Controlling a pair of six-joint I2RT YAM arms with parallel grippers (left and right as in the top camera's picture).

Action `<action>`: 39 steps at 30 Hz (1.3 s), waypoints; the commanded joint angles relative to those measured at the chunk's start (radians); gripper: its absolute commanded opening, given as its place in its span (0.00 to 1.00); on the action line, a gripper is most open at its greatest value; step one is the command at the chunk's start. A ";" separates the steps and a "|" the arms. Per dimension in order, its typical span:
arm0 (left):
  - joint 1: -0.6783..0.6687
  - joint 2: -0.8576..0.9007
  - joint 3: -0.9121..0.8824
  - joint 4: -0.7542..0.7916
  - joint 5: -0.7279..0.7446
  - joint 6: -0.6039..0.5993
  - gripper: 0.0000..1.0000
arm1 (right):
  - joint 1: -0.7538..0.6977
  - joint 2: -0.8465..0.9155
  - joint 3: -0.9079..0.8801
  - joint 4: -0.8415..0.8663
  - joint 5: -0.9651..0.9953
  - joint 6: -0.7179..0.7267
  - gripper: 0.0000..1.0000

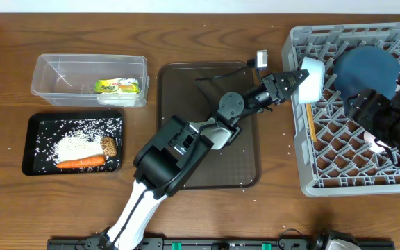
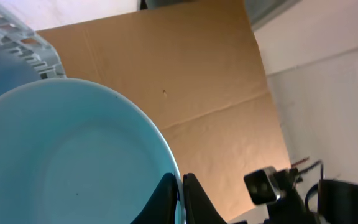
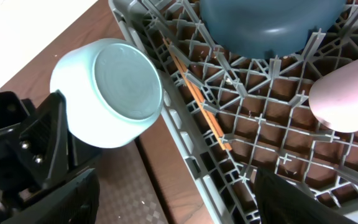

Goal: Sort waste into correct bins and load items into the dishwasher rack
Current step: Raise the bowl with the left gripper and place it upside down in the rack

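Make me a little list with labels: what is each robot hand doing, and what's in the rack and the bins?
Left gripper: jaws shut on the rim of the light-blue cup, at the left edge of the rack
Right gripper: open, empty, above the rack
In rack: dark-blue dish, pink cup, chopsticks
Clear tub: wrapper
Black tray: rice, carrot, brown lump

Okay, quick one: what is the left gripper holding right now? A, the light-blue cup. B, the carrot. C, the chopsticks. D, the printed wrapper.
A: the left gripper is clamped on the rim of the light-blue cup at the left edge of the dishwasher rack, while the carrot lies in the black tray.
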 commanded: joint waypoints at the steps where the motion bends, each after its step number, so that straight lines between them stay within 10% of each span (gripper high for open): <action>1: -0.025 0.010 0.027 -0.006 -0.052 -0.035 0.06 | -0.010 0.001 0.007 -0.002 0.006 0.009 0.75; 19: -0.060 0.010 0.026 -0.180 -0.066 -0.048 0.09 | -0.010 0.001 0.007 -0.027 0.007 0.001 0.76; 33: -0.014 0.010 0.026 -0.214 -0.054 -0.050 0.63 | -0.010 0.001 0.007 -0.027 0.051 0.000 0.77; 35: -0.003 0.010 0.026 -0.220 -0.042 -0.049 0.98 | -0.010 0.001 0.007 -0.026 0.051 0.000 0.77; 39: 0.024 0.010 0.026 -0.303 -0.006 -0.050 0.98 | -0.010 0.001 0.007 -0.026 0.051 0.000 0.77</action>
